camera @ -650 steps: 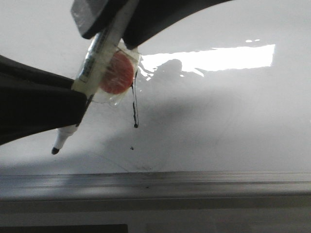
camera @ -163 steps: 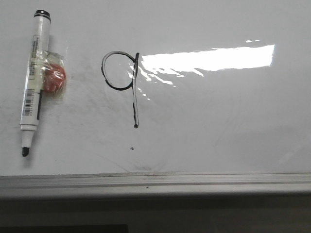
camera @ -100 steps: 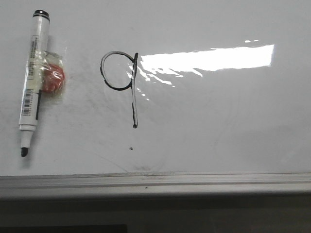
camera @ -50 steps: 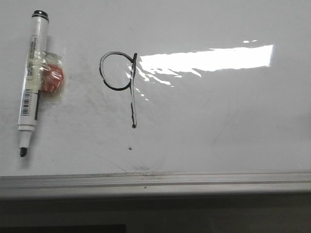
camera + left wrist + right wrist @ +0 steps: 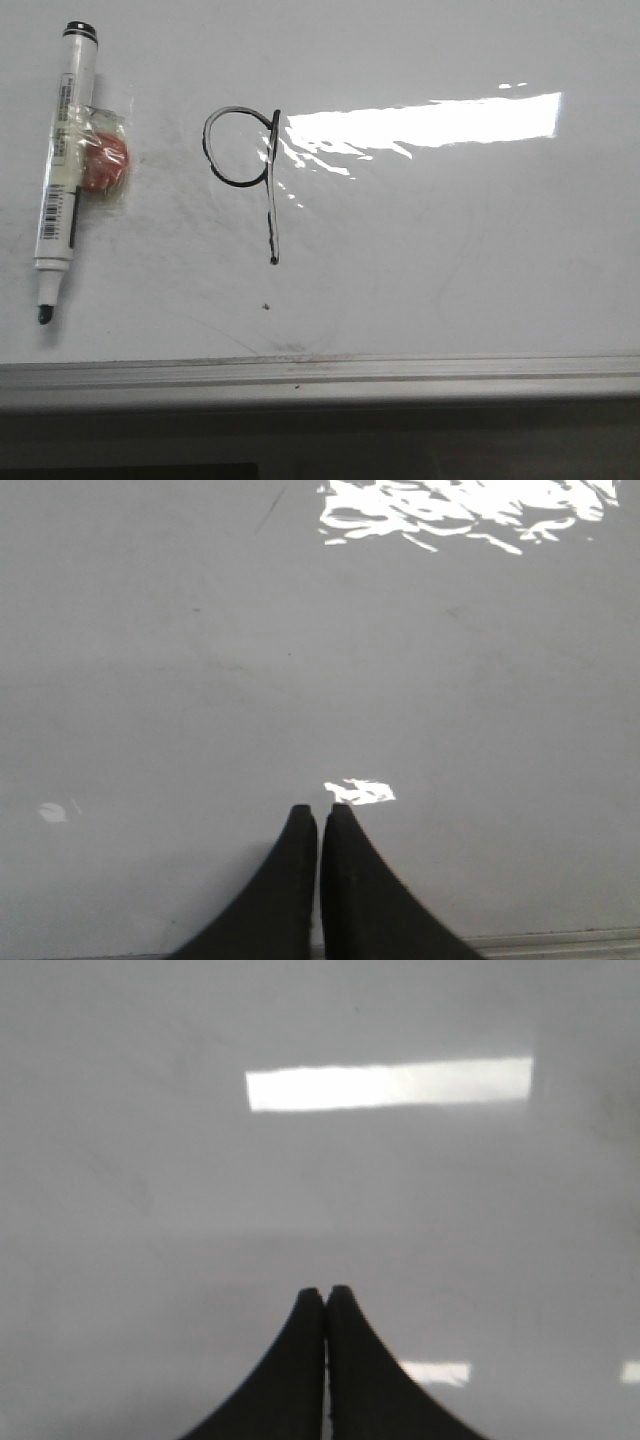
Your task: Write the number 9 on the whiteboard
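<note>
Number 9 (image 5: 245, 170) done mid-whiteboard (image 5: 450, 260); marker (image 5: 62, 165) parked uncapped well left of it, so ink stays clear. Left gripper (image 5: 319, 815) and right gripper (image 5: 326, 1295) pinched closed, empty

You've got the number 9 (image 5: 245, 170) sitting on the whiteboard (image 5: 450, 260), left of centre. At nine o'clock from it, well apart, the marker (image 5: 62, 165) lies on the board, tip toward six o'clock. A speck (image 5: 265, 306) sits at six o'clock, just beyond the tail. The frame strip (image 5: 320, 375) runs nearest you.
</note>
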Action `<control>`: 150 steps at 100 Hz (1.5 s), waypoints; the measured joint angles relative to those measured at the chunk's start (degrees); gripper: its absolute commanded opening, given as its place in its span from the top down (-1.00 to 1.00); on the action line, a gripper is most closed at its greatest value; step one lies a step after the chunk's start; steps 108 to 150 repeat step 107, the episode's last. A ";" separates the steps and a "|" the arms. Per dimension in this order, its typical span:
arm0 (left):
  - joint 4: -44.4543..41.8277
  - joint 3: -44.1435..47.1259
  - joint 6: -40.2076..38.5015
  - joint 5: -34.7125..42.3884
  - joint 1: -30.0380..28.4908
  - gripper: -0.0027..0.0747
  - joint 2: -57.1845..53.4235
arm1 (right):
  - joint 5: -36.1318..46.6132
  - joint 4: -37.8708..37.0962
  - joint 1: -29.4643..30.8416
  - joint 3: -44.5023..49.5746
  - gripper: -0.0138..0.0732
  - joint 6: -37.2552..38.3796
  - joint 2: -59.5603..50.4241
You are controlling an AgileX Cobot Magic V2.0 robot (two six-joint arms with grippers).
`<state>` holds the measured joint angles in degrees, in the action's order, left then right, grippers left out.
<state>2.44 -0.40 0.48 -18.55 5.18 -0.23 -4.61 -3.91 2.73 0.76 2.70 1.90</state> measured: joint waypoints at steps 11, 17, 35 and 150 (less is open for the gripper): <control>0.00 0.00 0.00 0.00 0.00 0.98 0.00 | -7.17 2.33 0.99 0.00 0.83 -2.70 -2.25; 0.00 0.00 0.00 0.00 0.00 0.98 0.00 | -10.11 2.92 1.09 0.00 0.83 -3.02 -2.42; 0.00 0.00 0.00 0.00 0.00 0.98 0.00 | -13.67 3.91 1.09 0.00 0.83 -3.39 -2.42; 0.00 0.00 0.00 0.00 0.00 0.98 0.00 | -13.75 3.91 1.09 0.00 0.83 -3.77 -2.42</control>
